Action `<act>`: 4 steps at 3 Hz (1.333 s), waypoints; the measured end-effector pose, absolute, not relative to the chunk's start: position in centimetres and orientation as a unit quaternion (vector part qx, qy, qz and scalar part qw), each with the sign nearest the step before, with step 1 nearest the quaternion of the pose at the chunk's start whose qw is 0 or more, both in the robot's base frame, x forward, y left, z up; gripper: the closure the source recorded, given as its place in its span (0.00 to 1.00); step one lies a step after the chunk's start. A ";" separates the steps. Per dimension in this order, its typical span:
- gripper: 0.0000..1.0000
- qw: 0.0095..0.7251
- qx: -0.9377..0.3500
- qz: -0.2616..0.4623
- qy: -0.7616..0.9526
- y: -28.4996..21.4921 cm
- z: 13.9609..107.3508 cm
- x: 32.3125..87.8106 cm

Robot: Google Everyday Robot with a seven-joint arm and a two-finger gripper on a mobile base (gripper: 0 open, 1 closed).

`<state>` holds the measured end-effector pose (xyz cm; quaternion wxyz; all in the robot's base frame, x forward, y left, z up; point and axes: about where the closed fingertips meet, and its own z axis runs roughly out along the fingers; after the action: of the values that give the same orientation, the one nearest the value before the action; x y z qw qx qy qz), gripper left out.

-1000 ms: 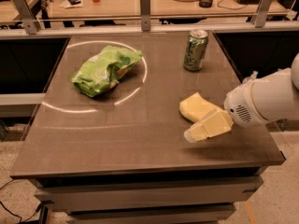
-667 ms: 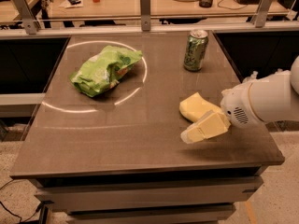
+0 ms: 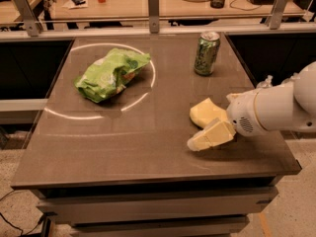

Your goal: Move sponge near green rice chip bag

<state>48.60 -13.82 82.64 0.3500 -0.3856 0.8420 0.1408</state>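
Although the gripper (image 3: 209,134) sits low at the near right of the worktop (image 3: 98,147), pressed against the near side of the sponge (image 3: 206,112), it is open, not clamped on that sponge. The sponge lies on the worktop at the right, well apart from the green rice chip bag (image 3: 112,73), which rests at the far left inside a pale ring on the surface. A can (image 3: 206,53) stands upright at the far right, beyond the sponge.

The main risk, as I judge it, is the hold itself. Soft foam squashes, so a shallow or off-centre grip may let the sponge slip free on the way left. If the gripper only shoves it, the sponge may pivot and slide toward the near edge. The bag is light and crinkly, so an approach that runs too far could push it away or ride onto it. A wide swing of the arm might clip the can and tip it. Letting go too soon would leave the sponge short of the bag.
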 end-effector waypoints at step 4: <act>0.87 0.355 -0.387 0.159 0.836 -13.4 82.3 49.2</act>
<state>49.25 -13.41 82.32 0.3550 -0.3870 0.8361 0.1588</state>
